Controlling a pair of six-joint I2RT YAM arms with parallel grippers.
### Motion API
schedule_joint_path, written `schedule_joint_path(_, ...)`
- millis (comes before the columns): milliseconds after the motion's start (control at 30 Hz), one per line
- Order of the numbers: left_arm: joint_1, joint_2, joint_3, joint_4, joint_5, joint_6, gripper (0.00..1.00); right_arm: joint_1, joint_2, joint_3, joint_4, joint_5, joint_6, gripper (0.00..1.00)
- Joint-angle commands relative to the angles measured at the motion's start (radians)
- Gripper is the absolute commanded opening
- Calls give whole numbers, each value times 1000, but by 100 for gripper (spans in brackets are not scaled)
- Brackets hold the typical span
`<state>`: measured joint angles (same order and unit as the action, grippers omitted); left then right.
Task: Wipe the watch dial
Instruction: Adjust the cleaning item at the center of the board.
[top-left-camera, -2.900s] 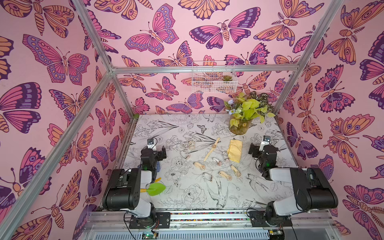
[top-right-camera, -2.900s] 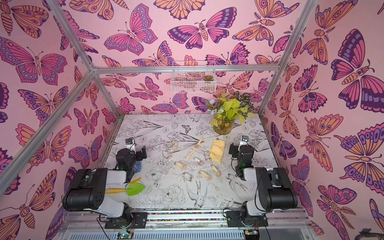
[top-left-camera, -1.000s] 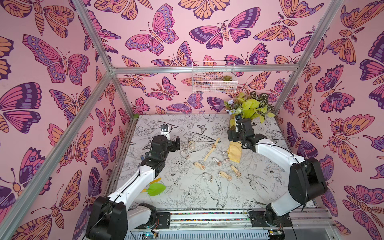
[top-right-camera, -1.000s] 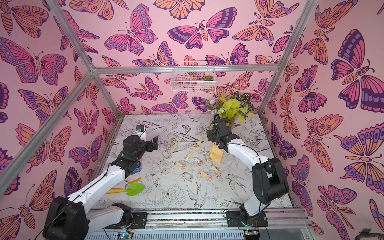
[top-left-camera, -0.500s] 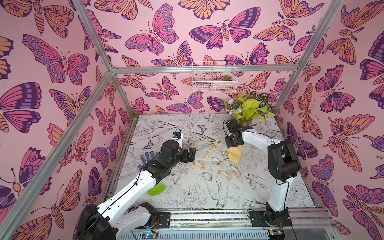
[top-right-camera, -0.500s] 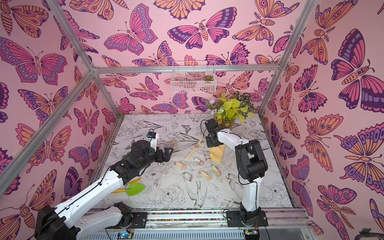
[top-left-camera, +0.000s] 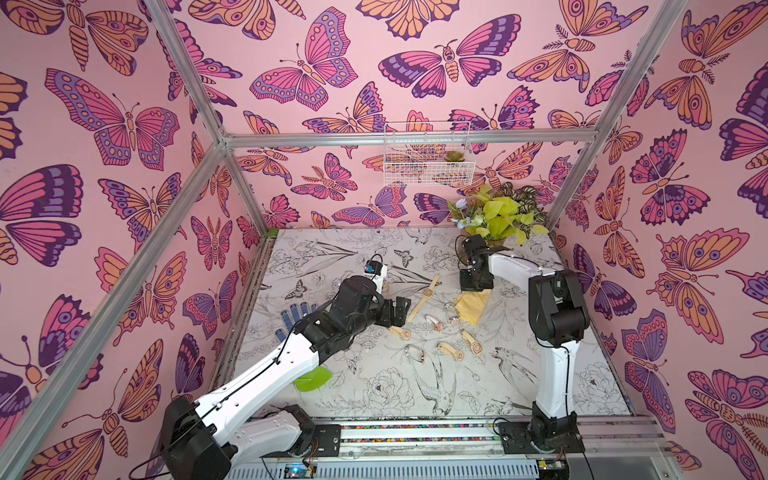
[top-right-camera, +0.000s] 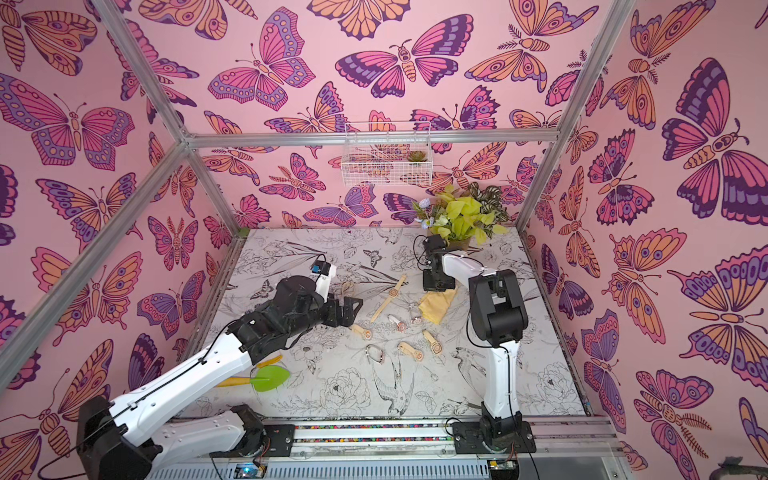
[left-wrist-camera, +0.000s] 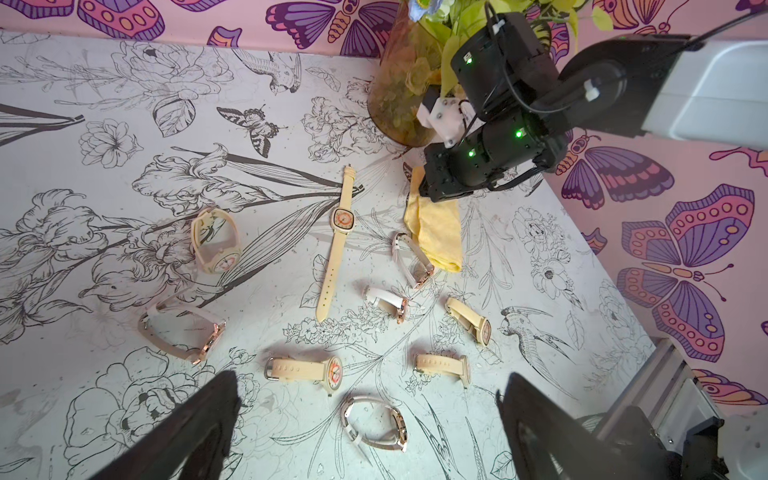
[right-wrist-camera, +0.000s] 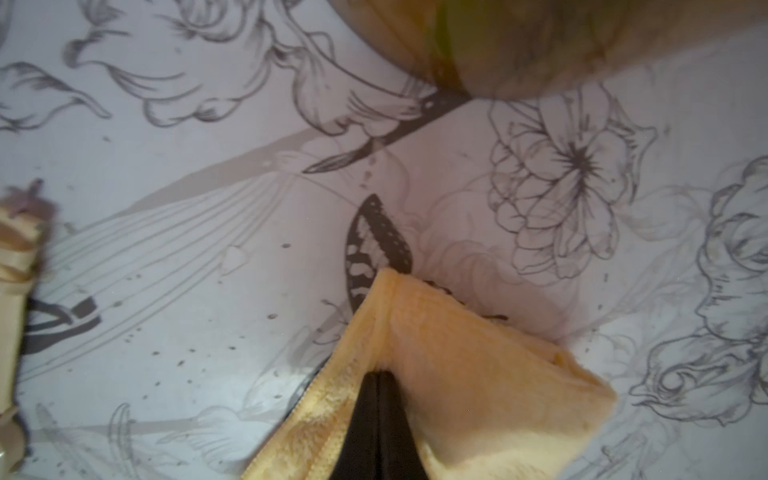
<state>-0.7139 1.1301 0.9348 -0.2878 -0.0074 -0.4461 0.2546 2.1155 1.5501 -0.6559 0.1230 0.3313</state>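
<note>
Cloth pinched at its edge in the fully closed right gripper should lift clear without snagging neighbouring watches; left gripper hangs wide open, empty, near them; the flat-strapped watch lies dial-up near the cloth.

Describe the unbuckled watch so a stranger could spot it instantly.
Start at the potted plant in the far corner and drop to the yellow cloth in front of it. Near that cloth lies the cream watch: the only one with its strap stretched flat in one long line, dial up.
</note>
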Motion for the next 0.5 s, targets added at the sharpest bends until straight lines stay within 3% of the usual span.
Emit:
schedule_joint_path(0,-5,9,15,-26,1,24,100,-37,-35,-67,-78,78,29,0)
schedule_joint_path(267,-6,23,10,-24,7,39,100,-49,-173,-249,-92,110,58,0)
schedule_joint_path(467,-7,18,9,-23,-1,52,100,-49,-250,-283,-132,116,78,0)
